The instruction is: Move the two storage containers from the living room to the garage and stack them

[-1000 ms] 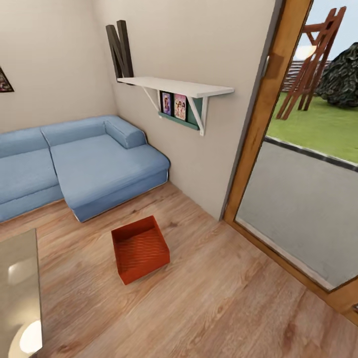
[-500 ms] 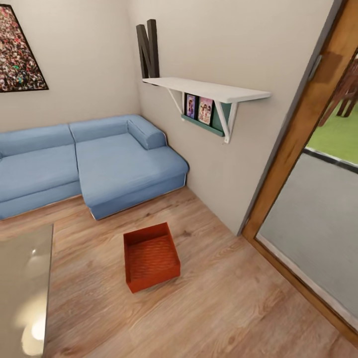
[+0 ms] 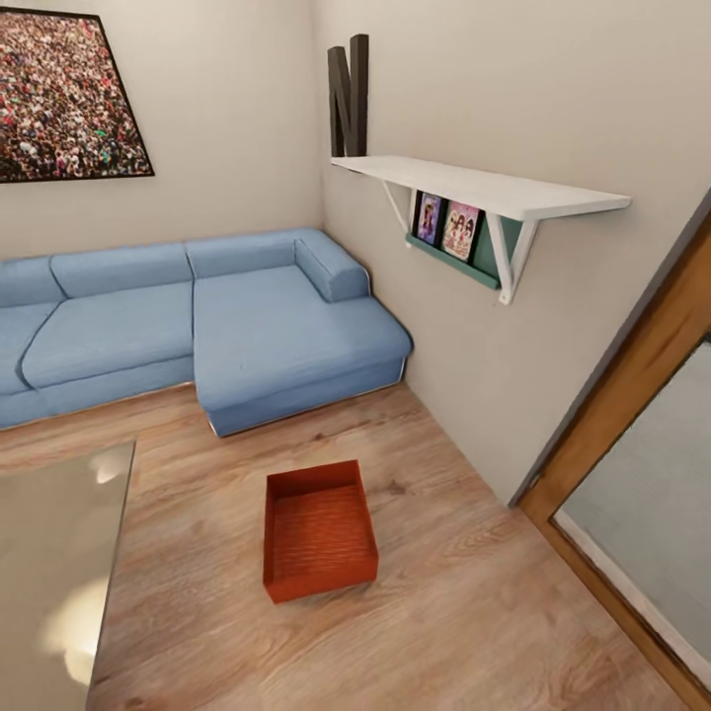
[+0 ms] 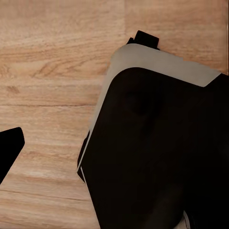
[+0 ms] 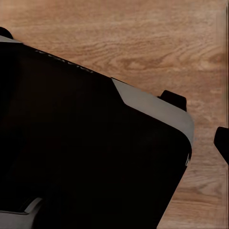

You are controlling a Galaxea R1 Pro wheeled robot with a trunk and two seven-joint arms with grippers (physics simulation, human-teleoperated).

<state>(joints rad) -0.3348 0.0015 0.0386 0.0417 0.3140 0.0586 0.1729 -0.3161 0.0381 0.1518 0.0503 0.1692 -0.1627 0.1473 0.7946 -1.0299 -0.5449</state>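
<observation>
One storage container (image 3: 319,529) is sitting on the living room's wood-plank floor (image 3: 464,612), near the blue sofa (image 3: 197,326) — away from either claw; wrist cameras are facing dark robot body above planks, so each claw's opening cannot be told.

Dark, grey-edged robot body (image 4: 157,143) seen below both wrists (image 5: 90,143); gripper state not discernible in either wrist view.
</observation>
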